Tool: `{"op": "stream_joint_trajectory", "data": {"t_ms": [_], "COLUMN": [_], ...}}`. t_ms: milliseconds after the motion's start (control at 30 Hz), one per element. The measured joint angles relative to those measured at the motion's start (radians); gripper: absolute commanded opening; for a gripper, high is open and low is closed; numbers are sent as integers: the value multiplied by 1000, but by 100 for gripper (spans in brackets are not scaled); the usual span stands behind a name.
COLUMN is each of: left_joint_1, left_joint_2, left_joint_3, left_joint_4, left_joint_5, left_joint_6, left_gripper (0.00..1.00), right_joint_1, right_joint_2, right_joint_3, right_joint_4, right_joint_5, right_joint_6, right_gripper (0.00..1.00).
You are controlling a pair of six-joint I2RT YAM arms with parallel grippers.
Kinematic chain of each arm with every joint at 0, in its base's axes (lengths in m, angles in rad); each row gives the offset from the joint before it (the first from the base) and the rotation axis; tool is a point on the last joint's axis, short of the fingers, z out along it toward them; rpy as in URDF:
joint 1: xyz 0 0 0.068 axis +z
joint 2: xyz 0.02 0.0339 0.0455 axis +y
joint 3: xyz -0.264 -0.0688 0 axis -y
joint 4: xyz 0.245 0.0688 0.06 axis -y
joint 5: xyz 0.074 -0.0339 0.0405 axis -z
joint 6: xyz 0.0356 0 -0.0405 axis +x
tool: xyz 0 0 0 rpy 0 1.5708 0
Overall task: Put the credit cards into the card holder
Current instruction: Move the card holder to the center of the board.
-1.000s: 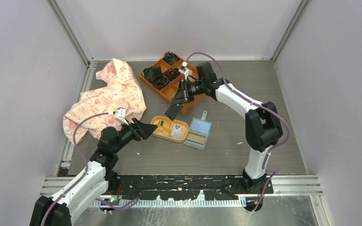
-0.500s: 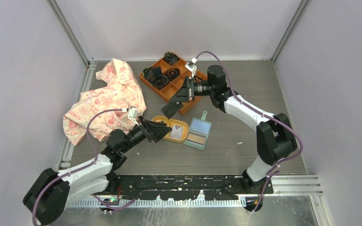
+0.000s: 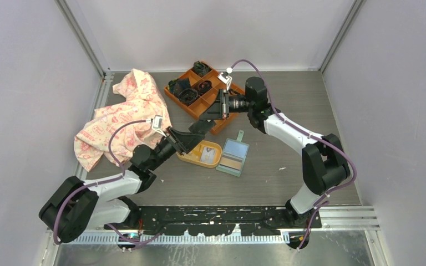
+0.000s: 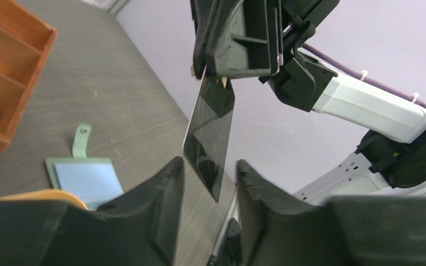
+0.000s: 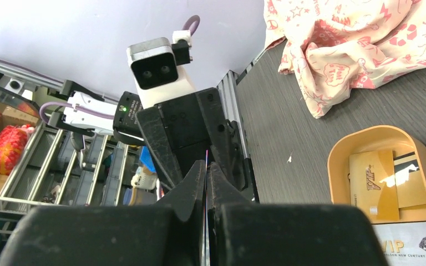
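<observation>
Black plastic credit card (image 4: pixel 211 133) hangs in the air, pinched at its top edge by the right claw (image 5: pixel 207 172), whose jaws are clamped flat on it. The card's long axis is near vertical, slightly tilted, with the free end down.

Your left claw (image 4: pixel 208 166) sits at that free end with its jaws apart. One finger stands on each face of the card, and neither visibly presses it. The card therefore lies straight ahead between your left fingers, and the left arm is the one placed to take it.

Judgement: this is a hand-over, and the left should grip before the right lets go, or the card drops.

Sage-green folding card holder (image 3: pixel 233 157) lies open and flat on the grey wood-grain desk (image 3: pixel 277 177). It sits just beside the yellow oval dish (image 5: pixel 334 177), which holds a tan card (image 5: pixel 373 185) and a pale printed card (image 5: pixel 405 244). An orange compartment tray (image 4: pixel 11 50) stands behind them, and a patterned cloth (image 3: pixel 127 113) lies well off to the left. Nothing stands over the holder.
</observation>
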Motion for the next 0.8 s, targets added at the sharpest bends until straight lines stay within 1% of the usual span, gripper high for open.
{"op": "stream_joint_trajectory", "data": {"t_ms": [33, 67, 100, 133, 167, 233, 267, 300, 367, 400, 433, 500, 567, 700, 733, 800], "left_joint_1": [0, 0, 0, 0, 0, 4, 10, 19, 42, 54, 62, 72, 72, 43, 21, -34], "left_joint_2": [5, 12, 16, 21, 23, 26, 25, 20, -2, -24, -54, -119, -165, -190, -177, -126], "left_joint_3": [5, 11, 16, 19, 19, 19, 19, 20, 28, 42, 68, 151, 241, 358, 384, 437], "left_joint_4": [9, 20, 25, 32, 31, 27, 21, 6, -54, -128, -232, -487, -692, -948, -1014, -1135], "left_joint_5": [0, -2, -1, 3, 6, 21, 39, 63, 117, 153, 189, 246, 297, 361, 368, 373], "left_joint_6": [-10, -11, -23, -24, -27, -24, -14, -2, 36, 73, 120, 248, 372, 565, 612, 706], "left_gripper": [5, 1, 0, 0, 0, 0, 0, 0, 0, 0, 0, 0, 0, 0, 0, 0], "right_joint_1": [1, 2, 3, 4, 3, 3, 2, 3, 5, 5, 5, 5, 5, 5, 5, 5], "right_joint_2": [0, 0, 0, 0, -1, -6, -10, -15, -20, -21, -25, -47, -88, -178, -191, -198], "right_joint_3": [0, 0, 0, 0, 0, 2, 8, 24, 85, 133, 177, 235, 247, 232, 232, 232], "right_joint_4": [2, 3, 4, 7, 8, -19, -63, -140, -356, -488, -610, -809, -945, -1162, -1221, -1307], "right_joint_5": [-3, -5, -9, -11, -19, -32, -42, -53, -61, -56, -45, -15, 10, 32, 30, 28], "right_joint_6": [0, -1, -2, -7, -14, -54, -95, -162, -364, -495, -623, -855, -1048, -1373, -1457, -1576], "right_gripper": [1, 3, 7, 13, 26, 46, 57, 66, 86, 96, 99, 99, 99, 99, 99, 95]}}
